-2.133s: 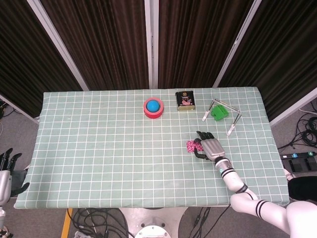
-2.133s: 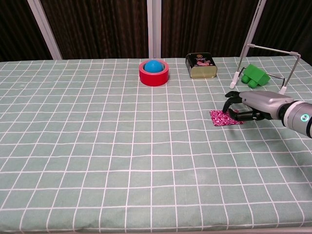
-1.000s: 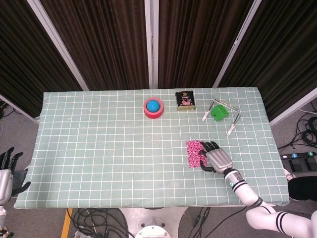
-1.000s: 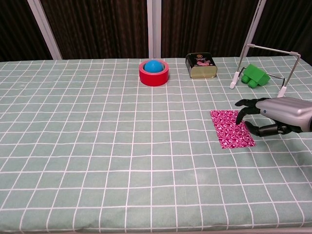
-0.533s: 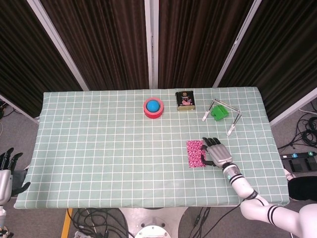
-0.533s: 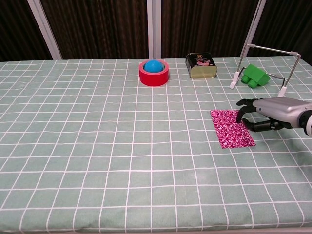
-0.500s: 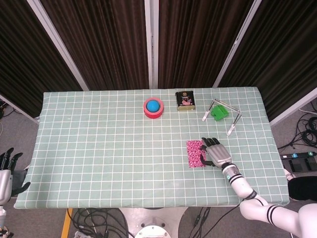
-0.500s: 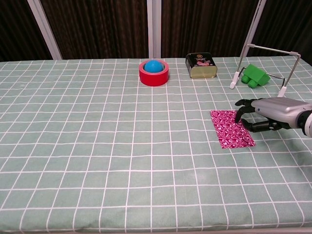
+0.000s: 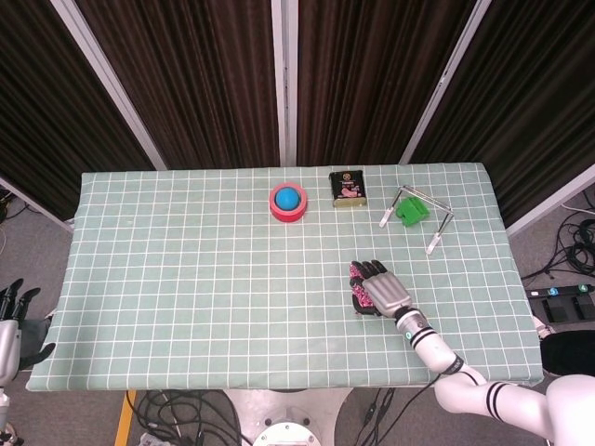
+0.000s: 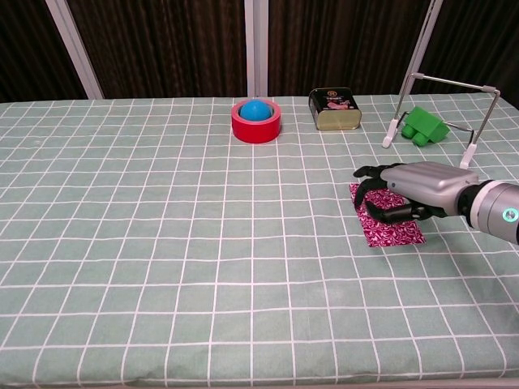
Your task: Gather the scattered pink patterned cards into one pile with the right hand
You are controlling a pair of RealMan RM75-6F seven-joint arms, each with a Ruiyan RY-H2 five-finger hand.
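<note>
The pink patterned cards lie as one flat patch on the green checked tablecloth, right of centre and toward your near edge. Your right hand rests palm-down over them, its dark fingers spread and curling onto the patch; it covers most of the cards in the head view and grips nothing. Your left hand hangs off the table's left end, fingers extended and apart. Along the far side stand a red tape roll ringing a blue ball, a dark tin, and a green block under a wire frame.
</note>
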